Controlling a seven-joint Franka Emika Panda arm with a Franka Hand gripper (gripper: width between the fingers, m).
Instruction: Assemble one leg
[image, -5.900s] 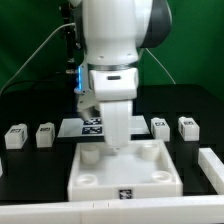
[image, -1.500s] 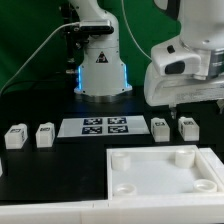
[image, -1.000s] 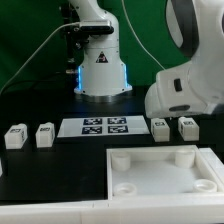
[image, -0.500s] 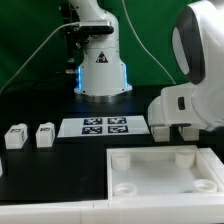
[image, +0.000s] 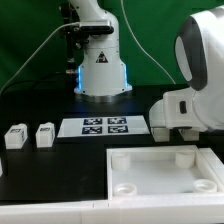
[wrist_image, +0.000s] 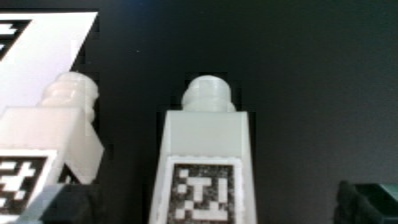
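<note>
In the wrist view, my gripper (wrist_image: 214, 205) is open, and its two dark fingertips (wrist_image: 370, 200) stand on either side of one leg (wrist_image: 210, 150). That leg is a small white block with a rounded peg end and a black-and-white tag. The fingers are not touching it. A second leg (wrist_image: 54, 130) lies right beside it. In the exterior view, the arm's white hand (image: 190, 108) is low at the right and partly hides both of these legs. Two more legs (image: 14, 136) (image: 44, 134) sit at the exterior view's left.
The large white tray with round sockets (image: 150, 160) lies at the front right, just in front of the hand. The marker board (image: 105, 126) lies mid-table, and its corner shows in the wrist view (wrist_image: 36, 40). The robot base (image: 100, 60) stands behind.
The tray has gone from the front centre to the front right. The arm has moved across to the two right-hand legs, partly hiding them, and has barely moved in the last half second.
</note>
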